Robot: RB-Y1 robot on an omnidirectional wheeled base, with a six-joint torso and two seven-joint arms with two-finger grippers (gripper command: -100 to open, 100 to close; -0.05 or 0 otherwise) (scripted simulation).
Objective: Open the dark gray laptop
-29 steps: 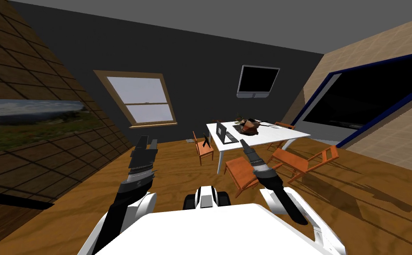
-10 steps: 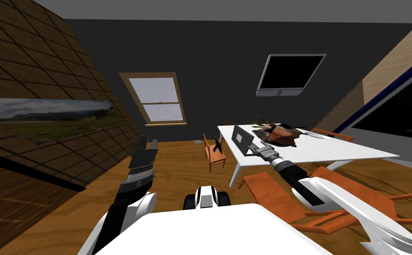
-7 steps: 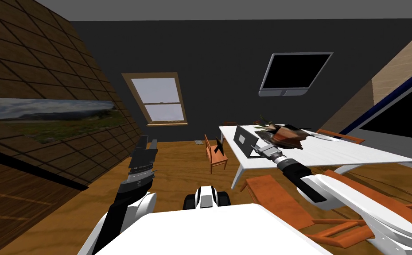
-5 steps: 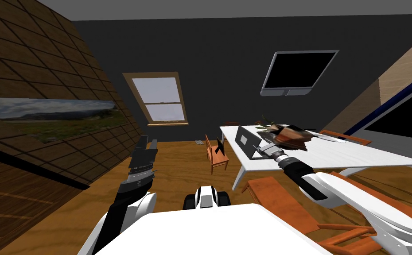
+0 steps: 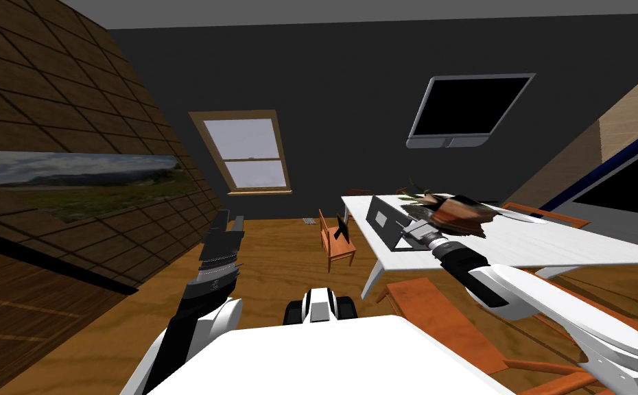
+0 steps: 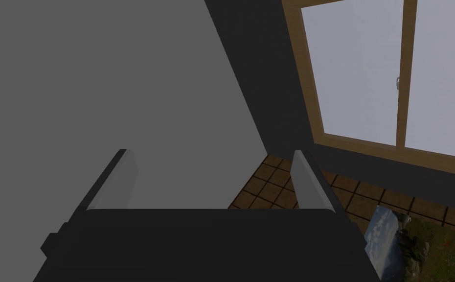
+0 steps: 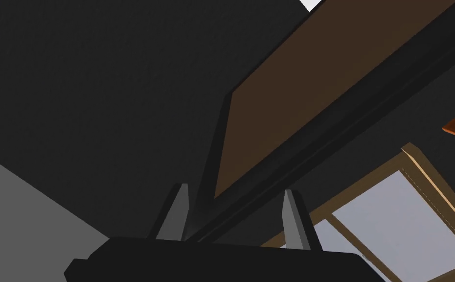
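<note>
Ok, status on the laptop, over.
Right gripper at lid of laptop, fingers open. Lid raised, on white table. Left gripper open, raised. Brown object close by right wrist.

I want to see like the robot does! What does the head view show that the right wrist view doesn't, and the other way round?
The head view adds the white table, the brown heap on it and the wall screen. The right wrist view adds a close look: the right jaws stand open around a dark edge. Both share the dark gray laptop, whose lid is that edge, and the window.
</note>
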